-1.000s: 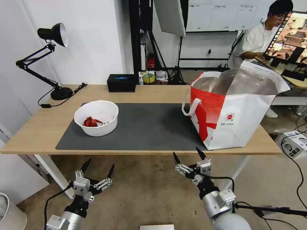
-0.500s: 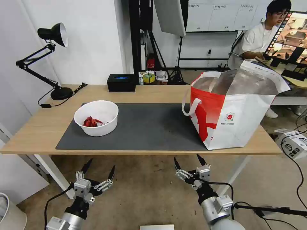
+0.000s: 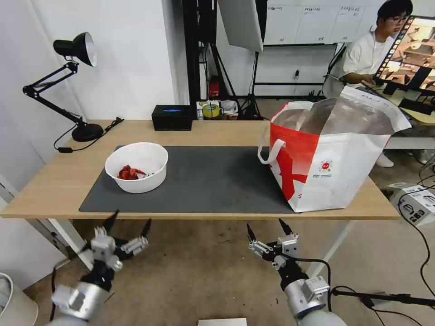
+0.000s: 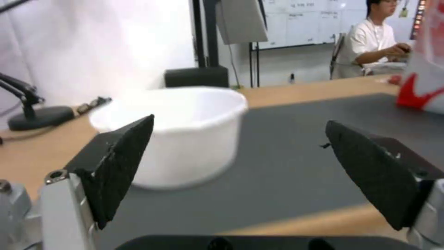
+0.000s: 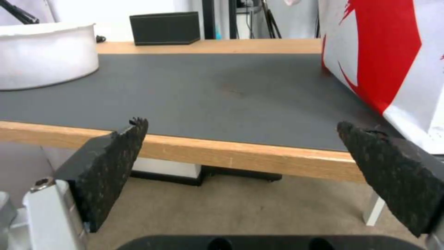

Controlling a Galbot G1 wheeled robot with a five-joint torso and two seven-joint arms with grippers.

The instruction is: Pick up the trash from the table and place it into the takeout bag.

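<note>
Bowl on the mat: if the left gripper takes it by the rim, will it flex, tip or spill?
The bowl looks thin-walled, so its rim may flex under a pinch. It holds just a few red scraps, so it is probably light. The scraps sit to one side, so keep it level. The left gripper is open in front of the table, above the height of its top.

White round plastic bowls with red scraps: 1, sat on the mat
Light-wood tabletops on white legs: 1
Dark grey rectangular mats: 1
White-and-red fabric takeout bags, silver foil lining: 1
White loop handles seen on that bag: 1 clear, any second could not be told
Small round logos on the bag: 1
Black rectangular boxes: 1
Black articulated desk lamps: 1
Grippers: 2, left gripper and right gripper
Black pointed fingers per gripper: 2, so 4 total, each pair spread apart
</note>
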